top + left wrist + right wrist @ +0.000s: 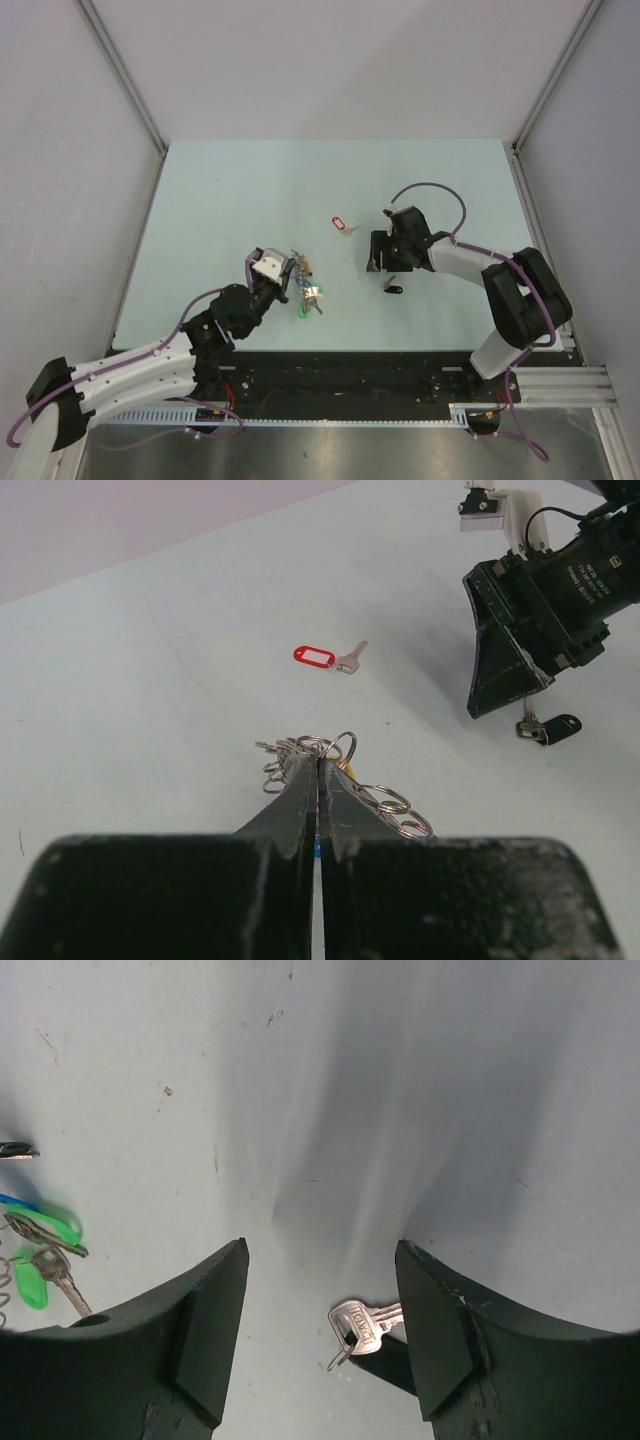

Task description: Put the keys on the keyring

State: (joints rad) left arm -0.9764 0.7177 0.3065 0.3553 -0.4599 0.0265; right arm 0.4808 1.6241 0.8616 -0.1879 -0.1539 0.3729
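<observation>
Nearest the bases, your left gripper (318,768) is clenching its fingers (298,805) tight on the keyring (341,746) and holding it well above the table (220,200). A yellow tag and small split loops (390,802) are bunching around the tips. Further out, your right gripper (320,1260) is hovering with its fingers (215,1310) released and holding nothing. The black-tagged key (360,1326) is lying on the table between them, off centre and close to one finger. Beyond both, the red-tagged key (342,225) is lying loose, well apart from the keyring.

Judged step: you are lining up to collect the black-tagged key. The next move is calling for a small sideways shift to centre the key, then a descent and a close on it.

The key's head is carrying a stamped mark, and the right arm's housing (590,570) is carrying white print; neither is reading clearly
</observation>
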